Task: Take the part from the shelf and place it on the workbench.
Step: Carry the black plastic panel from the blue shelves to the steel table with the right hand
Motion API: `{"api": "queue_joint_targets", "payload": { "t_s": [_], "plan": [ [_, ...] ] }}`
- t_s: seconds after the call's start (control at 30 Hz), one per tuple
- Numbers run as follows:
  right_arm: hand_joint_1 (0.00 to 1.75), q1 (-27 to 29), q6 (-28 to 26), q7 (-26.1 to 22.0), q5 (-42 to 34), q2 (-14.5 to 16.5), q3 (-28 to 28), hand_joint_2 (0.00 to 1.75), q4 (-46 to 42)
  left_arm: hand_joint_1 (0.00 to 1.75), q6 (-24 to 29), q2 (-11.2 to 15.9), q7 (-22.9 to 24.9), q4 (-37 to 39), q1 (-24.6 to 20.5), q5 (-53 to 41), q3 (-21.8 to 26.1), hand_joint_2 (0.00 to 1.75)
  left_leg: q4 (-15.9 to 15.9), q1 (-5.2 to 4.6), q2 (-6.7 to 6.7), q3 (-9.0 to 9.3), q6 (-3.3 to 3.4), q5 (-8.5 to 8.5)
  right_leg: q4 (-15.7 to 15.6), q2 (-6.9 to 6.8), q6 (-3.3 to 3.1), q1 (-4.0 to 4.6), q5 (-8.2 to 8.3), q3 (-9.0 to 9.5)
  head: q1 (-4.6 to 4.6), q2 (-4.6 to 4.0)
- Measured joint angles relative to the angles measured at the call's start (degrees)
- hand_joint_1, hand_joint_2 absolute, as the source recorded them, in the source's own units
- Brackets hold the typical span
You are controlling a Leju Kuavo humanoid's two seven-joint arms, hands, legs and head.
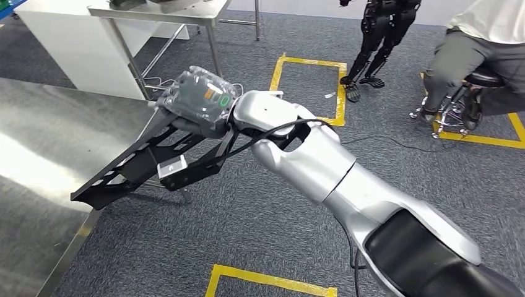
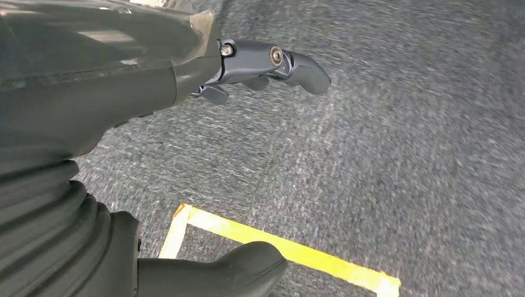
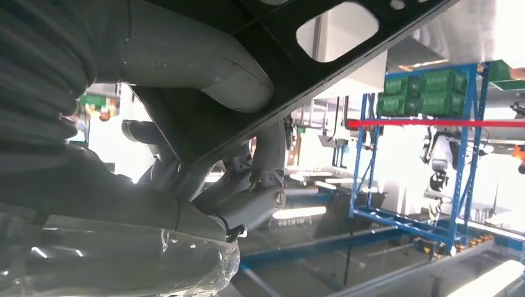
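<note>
Head view: my right arm (image 1: 347, 185) reaches forward and left across the grey carpet (image 1: 260, 223), ending at my right hand (image 1: 198, 102) under a clear plastic wrap.
Right hand: closed around the upper end of the black part (image 1: 145, 164); my fingers are mostly hidden by the wrap and the part itself.
Part: a long black frame with cut-out openings, sloping down and left from my hand; its lower tip hangs over the edge of the steel table (image 1: 43, 161). I cannot tell whether the tip touches the table.
Right wrist view: my thumb (image 3: 204, 68) presses on one face of the part (image 3: 322, 62) and my darker fingers (image 3: 247, 198) wrap the other face; a blue rack (image 3: 421, 167) with green crates (image 3: 427, 93) stands well beyond.
Left wrist view: my left hand (image 2: 186, 154) hangs over the carpet (image 2: 402, 154) with nothing in it, fingers (image 2: 278, 65) extended and well apart from the thumb (image 2: 229, 269); yellow floor tape (image 2: 291, 253) runs below.
Surroundings: a second steel table (image 1: 167, 12) stands further off, a yellow tape square (image 1: 309, 86) marks the carpet, a black humanoid robot (image 1: 377, 37) stands behind it, and a person (image 1: 477, 55) sits on a wheeled stool (image 1: 461, 102) at the far right.
</note>
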Motion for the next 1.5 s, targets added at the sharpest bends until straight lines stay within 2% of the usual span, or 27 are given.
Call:
{"api": "queue_joint_targets", "payload": {
  "t_s": [0.07, 0.1, 0.13, 0.2, 0.27, 0.33, 0.4, 0.43, 0.47, 0.57, 0.63, 0.7, 0.73, 0.8, 0.87, 0.93, 0.97, 1.0, 1.03, 1.1, 1.17, 1.23, 1.3, 1.37, 1.43, 1.47, 1.5],
  "plan": [
    [1.75, -1.5, 0.0, 0.8, 0.3, -0.4, -0.6, 1.75, 0.0, 0.00, 0.0, 0.1, 0.0, 0.0, -0.1, -0.1, 0.0, 1.75, -7.2, -0.50, 2.68, 3.95, 0.56, 2.49, 0.0, -1.03, 0.30, 0.50, -0.24, 0.10, 0.03, 0.00],
    [1.75, -2.3, 0.0, 1.1, 0.5, -0.7, -0.9, 1.75, 0.0, 0.00, 0.0, 0.1, 0.0, 0.0, -0.2, -0.2, 0.0, 1.75, -9.6, -0.76, 3.58, 5.23, 0.92, 3.08, 0.0, -1.56, 0.54, 0.76, -0.38, 0.16, 0.06, 0.00],
    [1.75, -2.9, 0.0, 1.4, 0.7, -0.9, -1.3, 1.75, 0.0, 0.00, 0.0, 0.1, 0.0, 0.0, -0.2, -0.2, 0.0, 1.75, -10.2, -1.03, 3.65, 5.42, 1.23, 2.95, 0.0, -2.09, 0.78, 0.92, -0.51, 0.23, 0.14, 0.00],
    [1.75, -3.9, 0.0, 1.7, 1.0, -1.1, -1.8, 1.75, 0.0, 0.00, 0.0, 0.1, 0.0, 0.0, -0.2, -0.3, 0.0, 1.75, -10.5, -0.99, 2.20, 5.54, 1.89, 3.19, 0.1, -2.82, 1.29, 0.96, -0.81, 0.38, 0.23, 0.00],
    [1.75, -4.7, 0.0, 2.2, 1.4, -1.4, -2.2, 1.75, 0.0, 0.00, 0.1, 0.1, 0.0, 0.0, -0.2, -0.4, 0.1, 1.75, -11.2, -0.76, 0.93, 5.99, 2.59, 3.58, 2.5, -0.76, 1.63, 0.76, -2.09, -0.57, 0.28, 0.00],
    [1.75, -5.5, 0.0, 2.7, 1.9, -1.8, -2.8, 1.75, 0.1, 0.00, 0.1, 0.1, -0.1, 0.0, -0.4, -0.5, 0.1, 1.75, -11.4, -0.63, -0.42, 6.14, 3.08, 3.81, 9.0, 2.24, 1.45, 0.38, -4.75, -3.74, 0.38, 0.00],
    [1.75, -5.9, 0.1, 3.1, 2.5, -2.3, -3.2, 1.75, 0.4, 0.00, 0.0, 0.2, -0.1, 0.0, -0.6, -0.7, 0.1, 1.75, -11.4, -0.61, -2.10, 6.12, 3.22, 3.85, 15.7, 3.19, 1.48, 0.19, -6.72, -7.38, 0.44, 0.00],
    [1.75, -6.1, 0.2, 3.2, 2.9, -2.5, -3.3, 1.75, 0.7, 0.00, 0.0, 0.2, -0.1, 0.0, -0.5, -0.8, 0.1, 1.75, -11.4, -0.60, -2.99, 6.12, 3.21, 3.85, 16.8, 3.33, 1.76, 0.13, -6.64, -8.16, 0.46, 0.00],
    [1.75, -6.4, 0.3, 3.2, 3.4, -2.6, -3.4, 1.75, 0.9, 0.00, 0.0, 0.2, -0.1, 0.0, -0.5, -1.0, 0.1, 1.75, -11.3, -0.58, -3.85, 6.13, 3.17, 3.86, 15.4, 3.48, 2.22, 0.04, -5.61, -7.77, 0.46, 0.00],
    [1.75, -7.8, 0.4, 3.5, 4.5, -2.7, -3.9, 1.75, 1.8, 0.00, -0.1, 0.1, 0.1, 0.0, -0.5, -1.1, 0.1, 1.75, -10.9, -0.61, -6.05, 5.94, 2.62, 3.73, 3.9, 5.78, 3.40, -0.66, -0.74, -2.84, 0.49, 0.00],
    [1.75, -8.5, 0.4, 3.6, 4.8, -2.7, -4.1, 1.75, 2.2, 0.00, -0.1, 0.2, 0.3, 0.0, -0.5, -1.2, 0.1, 1.75, -10.7, -0.66, -6.94, 5.69, 2.08, 3.58, 0.5, 6.80, 3.21, -0.91, 0.46, -1.23, 0.36, 0.00],
    [1.75, -8.8, 0.3, 3.7, 5.4, -2.7, -4.3, 1.75, 2.5, 0.00, -0.2, 0.2, 0.3, 0.0, -0.3, -1.3, 0.1, 1.75, -10.8, -0.37, -7.68, 5.52, 1.51, 3.64, 0.5, 6.00, 2.52, -0.72, 0.58, -1.05, 0.22, 0.00],
    [1.75, -9.0, 0.3, 3.8, 5.7, -2.6, -4.3, 1.75, 2.7, 0.00, -0.2, 0.2, 0.3, 0.0, -0.2, -1.3, 0.1, 1.75, -10.8, -0.22, -7.74, 5.38, 1.19, 3.57, 0.4, 5.52, 2.15, -0.72, 0.66, -1.00, 0.23, 0.00],
    [1.75, -9.3, 0.3, 3.9, 6.2, -2.4, -4.4, 1.75, 3.2, 0.00, -0.2, 0.2, 0.3, 0.0, 0.0, -1.6, 0.1, 1.75, -9.0, -0.22, -5.40, 4.48, 0.64, 2.35, 0.2, 4.66, 1.45, -0.83, 0.81, -0.89, -0.02, 0.00],
    [1.75, -9.5, 0.2, 3.7, 6.4, -2.3, -4.5, 1.75, 3.8, 0.00, 0.0, 0.1, 0.4, 0.0, -0.1, -1.9, 0.1, 1.75, -3.2, -0.25, -2.10, 1.72, 0.23, -0.71, 0.2, 3.82, 0.92, -0.66, 0.71, -0.81, -0.29, 0.00],
    [1.75, -9.4, -0.3, 3.4, 6.6, -2.2, -4.6, 1.75, 4.3, 0.00, 0.4, 0.1, 0.4, 0.0, -0.2, -2.1, 0.0, 1.75, 3.6, -0.14, -1.14, -1.79, -0.01, -3.26, 0.2, 2.75, 0.58, -0.38, 0.54, -0.76, -0.30, 0.00],
    [1.75, -9.3, -0.5, 3.2, 6.7, -2.1, -4.6, 1.75, 4.6, 0.00, 0.7, 0.1, 0.4, 0.0, -0.2, -2.2, 0.0, 1.75, 5.1, -0.14, -1.02, -2.67, -0.04, -3.33, 0.2, 2.19, 0.47, -0.29, 0.44, -0.73, -0.32, 0.00],
    [1.75, -9.2, -0.6, 3.1, 6.8, -2.1, -4.6, 1.75, 4.8, 0.00, 0.9, 0.1, 0.4, 0.0, -0.1, -2.2, 0.0, 1.75, 4.1, -0.15, -0.89, -2.34, 0.02, -2.28, 0.2, 1.66, 0.39, -0.22, 0.36, -0.66, -0.32, 0.00],
    [1.75, -9.1, -0.6, 3.0, 6.9, -2.0, -4.6, 1.75, 5.0, 0.00, 1.0, 0.1, 0.4, 0.0, -0.1, -2.2, 0.0, 1.75, 1.1, -0.18, -0.48, -0.90, 0.18, -0.45, 0.2, 1.15, 0.35, -0.15, 0.24, -0.55, -0.31, 0.00],
    [1.75, -9.1, -0.7, 2.9, 6.9, -1.8, -4.8, 1.75, 5.2, 0.00, 1.1, 0.1, 0.4, 0.0, -0.2, -2.2, 0.0, 1.75, -6.6, -0.57, 1.87, 3.03, 0.74, 2.70, 0.2, 0.26, 0.48, 0.26, -0.06, -0.31, -0.28, 0.00],
    [1.75, -9.2, -0.8, 2.8, 6.9, -1.7, -4.9, 1.75, 5.3, 0.00, 1.5, 0.1, 0.1, 0.0, -0.3, -2.3, 0.0, 1.75, -10.1, -1.11, 3.12, 4.76, 1.38, 3.44, 0.2, -0.58, 0.88, 0.71, -0.37, -0.12, -0.19, 0.00],
    [1.75, -9.2, -0.9, 2.5, 7.1, -1.6, -5.0, 1.75, 5.4, 0.00, 2.4, 0.1, -0.7, 0.0, -0.4, -2.4, 0.0, 1.75, -10.3, -1.32, 1.88, 4.85, 1.92, 3.40, 0.0, -1.56, 1.35, 0.88, -0.63, 0.22, -0.11, 0.00],
    [1.75, -9.2, -1.4, 1.9, 7.4, -1.5, -5.1, 1.75, 5.4, 0.00, 3.6, 0.0, -1.8, 0.0, -0.4, -2.8, 0.0, 1.75, -11.0, -1.02, 0.73, 5.44, 2.56, 3.72, 1.3, -0.54, 1.75, 0.81, -1.55, -0.15, -0.03, 0.00],
    [1.75, -9.1, -2.2, 1.1, 7.6, -1.5, -5.1, 1.75, 5.5, 0.00, 4.3, 0.0, -2.9, 0.0, -0.5, -3.1, 0.0, 1.75, -11.5, -0.66, -0.41, 5.92, 3.15, 3.99, 6.9, 2.04, 1.65, 0.48, -4.07, -2.74, 0.16, 0.00],
    [1.75, -8.6, -3.0, 0.3, 7.9, -1.7, -5.1, 1.75, 5.5, 0.00, 5.1, -0.1, -3.6, 0.0, -0.7, -3.5, 0.0, 1.75, -11.5, -0.62, -1.58, 5.95, 3.37, 3.99, 14.4, 3.24, 1.54, 0.21, -6.71, -6.56, 0.33, 0.00],
    [1.75, -8.2, -3.2, 0.0, 8.2, -1.8, -5.0, 1.75, 5.5, 0.00, 5.5, -0.1, -3.8, 0.0, -0.7, -3.7, 0.0, 1.75, -11.5, -0.61, -2.20, 5.97, 3.37, 3.97, 16.3, 3.37, 1.82, 0.08, -6.94, -7.75, 0.34, 0.00],
    [1.75, -7.9, -3.4, -0.4, 8.4, -1.8, -4.8, 1.75, 5.5, 0.00, 5.9, -0.2, -3.9, 0.0, -0.7, -3.9, 0.0, 1.75, -11.5, -0.60, -2.74, 5.99, 3.35, 3.95, 15.9, 3.42, 2.27, -0.01, -6.28, -7.92, 0.35, 0.00]
  ]
}}
